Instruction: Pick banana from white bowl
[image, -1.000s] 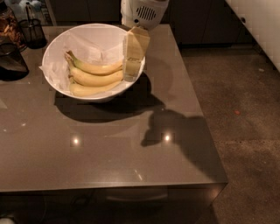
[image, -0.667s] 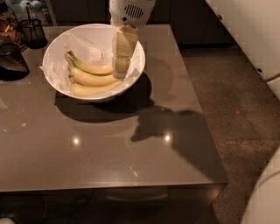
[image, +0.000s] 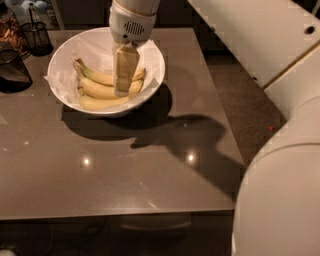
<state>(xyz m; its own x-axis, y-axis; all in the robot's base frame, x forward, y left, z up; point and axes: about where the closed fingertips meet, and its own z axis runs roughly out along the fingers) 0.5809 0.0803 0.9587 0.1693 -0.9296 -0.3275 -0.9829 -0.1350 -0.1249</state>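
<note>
Grey tabletop (image: 100, 175), yellow bananas (image: 97, 90) in paper-lined white bowl (image: 107, 111), jaws over them

I can read no text, label or number anywhere; my gripper (image: 122, 91) hangs just above the bananas (image: 97, 91) in the white bowl (image: 103, 111).

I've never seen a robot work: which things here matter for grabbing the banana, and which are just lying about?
For the job: bananas, white bowl holding them, gripper down in the bowl at the bananas.
Just lying about: dark glass container, black mesh cup, both at the table's far left.
</note>
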